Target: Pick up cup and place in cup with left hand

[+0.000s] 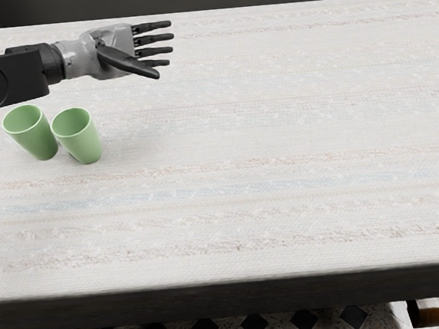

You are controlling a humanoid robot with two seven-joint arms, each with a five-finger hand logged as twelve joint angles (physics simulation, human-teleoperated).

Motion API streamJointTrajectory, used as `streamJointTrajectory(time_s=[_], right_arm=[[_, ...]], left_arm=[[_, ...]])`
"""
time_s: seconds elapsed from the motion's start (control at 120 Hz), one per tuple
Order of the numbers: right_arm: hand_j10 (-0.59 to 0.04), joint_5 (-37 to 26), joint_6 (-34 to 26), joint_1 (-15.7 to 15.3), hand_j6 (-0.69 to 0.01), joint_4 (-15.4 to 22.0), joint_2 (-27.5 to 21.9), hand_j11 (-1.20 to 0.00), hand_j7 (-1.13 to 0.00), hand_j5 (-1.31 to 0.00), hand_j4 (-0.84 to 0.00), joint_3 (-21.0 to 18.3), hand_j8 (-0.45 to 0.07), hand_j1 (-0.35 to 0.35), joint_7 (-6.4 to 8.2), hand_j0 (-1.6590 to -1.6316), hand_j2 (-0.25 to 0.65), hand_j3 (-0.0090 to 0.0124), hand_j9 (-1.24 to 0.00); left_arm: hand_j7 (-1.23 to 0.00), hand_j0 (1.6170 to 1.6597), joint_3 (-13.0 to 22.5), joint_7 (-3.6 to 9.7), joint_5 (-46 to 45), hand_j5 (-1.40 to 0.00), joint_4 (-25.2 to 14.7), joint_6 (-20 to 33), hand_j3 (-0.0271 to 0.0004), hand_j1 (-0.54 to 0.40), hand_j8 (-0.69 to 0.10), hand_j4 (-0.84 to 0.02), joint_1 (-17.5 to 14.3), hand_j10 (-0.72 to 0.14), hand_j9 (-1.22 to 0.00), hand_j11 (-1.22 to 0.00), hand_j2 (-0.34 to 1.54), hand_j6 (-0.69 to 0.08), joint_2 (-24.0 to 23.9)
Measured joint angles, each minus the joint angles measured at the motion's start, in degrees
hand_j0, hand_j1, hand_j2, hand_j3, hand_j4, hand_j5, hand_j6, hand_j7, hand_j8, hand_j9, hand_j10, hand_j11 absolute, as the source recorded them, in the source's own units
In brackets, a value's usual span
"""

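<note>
Extends from picture's left with left robot hand (121,51) spread, pointing rightward, apart from green cups (85,145) on tabletop (264,141).

Green cup (79,138) stands mouth-up on the striped table (281,167). Second cup (32,135) stands mouth-up just left of it; contact unclear. Left hand (112,52) is beyond it, toward the far edge, fingers extended, pointing right.

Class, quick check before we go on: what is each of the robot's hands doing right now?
Left hand: open, fingers spread, holding nothing.
Right hand: not in view, so its state cannot be told.
</note>
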Motion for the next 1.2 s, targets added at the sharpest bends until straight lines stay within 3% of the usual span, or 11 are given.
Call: streamJointTrajectory(time_s=[0.208,0.383,0.492,0.6,0.7,0.817,1.2], right_arm=[[0.0,0.1,0.0,-0.5,0.0,0.0,0.0,0.0,0.0,0.0,0.0,-0.2,0.0,-0.349,0.0,-1.6581,0.0,0.0,0.0],[0.0,0.2,0.0,-1.2,0.0,0.0,0.0,0.0,0.0,0.0,0.0,-0.4,0.0,-0.349,-0.01,-1.6581,0.0,0.0,0.0],[0.0,0.2,0.0,-1.3,0.0,0.0,0.0,0.0,0.0,0.0,0.0,-0.4,0.0,-0.349,0.0,-1.6581,0.0,0.0,0.0],[0.0,0.2,0.0,-1.4,0.0,0.0,0.0,0.0,0.0,0.0,0.0,-0.4,0.0,-0.349,0.0,-1.6581,0.0,0.0,0.0],[0.0,0.2,0.0,-1.4,0.0,0.0,0.0,0.0,0.0,0.0,0.0,-0.4,0.0,-0.349,-0.01,-1.6581,0.0,0.0,0.0],[0.0,0.2,0.0,-1.4,0.0,0.0,0.0,0.0,0.0,0.0,0.0,-0.4,0.0,-0.349,-0.01,-1.6581,0.0,0.0,0.0],[0.0,0.2,0.0,-1.4,0.0,0.0,0.0,0.0,0.0,0.0,0.0,-0.4,0.0,-0.349,0.0,-1.6581,0.0,0.0,0.0]], left_arm=[[-0.02,1.6581,0.1,0.05,1.7,-0.02,0.0,0.0,0.0,0.327,-0.017,-0.018,-0.7,-0.018,-0.02,-0.02,0.0,-0.017,0.0],[-0.02,1.6581,0.2,0.19,13.8,-0.02,-3.2,0.0,0.0,0.327,-0.018,-0.018,-6.2,-0.018,-0.02,-0.02,0.0,-0.018,0.6],[-0.02,1.6581,0.2,1.71,21.8,-0.02,-4.6,0.0,0.0,0.327,-0.019,-0.019,-9.6,-0.019,-0.02,-0.02,0.0,-0.019,0.1],[-0.02,1.6581,0.2,3.47,29.2,-0.02,-5.7,0.0,0.0,0.327,-0.02,-0.02,-10.6,-0.02,-0.02,-0.02,0.0,-0.02,1.3],[-0.02,1.6581,0.2,5.33,34.4,-0.02,-10.0,0.0,0.0,0.327,-0.02,-0.02,-11.6,-0.02,-0.02,-0.02,0.0,-0.02,7.0],[-0.02,1.6581,0.2,6.66,40.0,-0.02,-13.7,0.0,0.0,0.327,-0.02,-0.02,-11.8,-0.02,-0.02,-0.02,0.0,-0.02,7.4],[-0.03,1.6581,5.7,7.26,51.7,-0.03,-29.0,0.0,0.0,0.326,-0.023,-0.022,-12.4,-0.022,-0.03,-0.03,0.0,-0.023,13.5]])
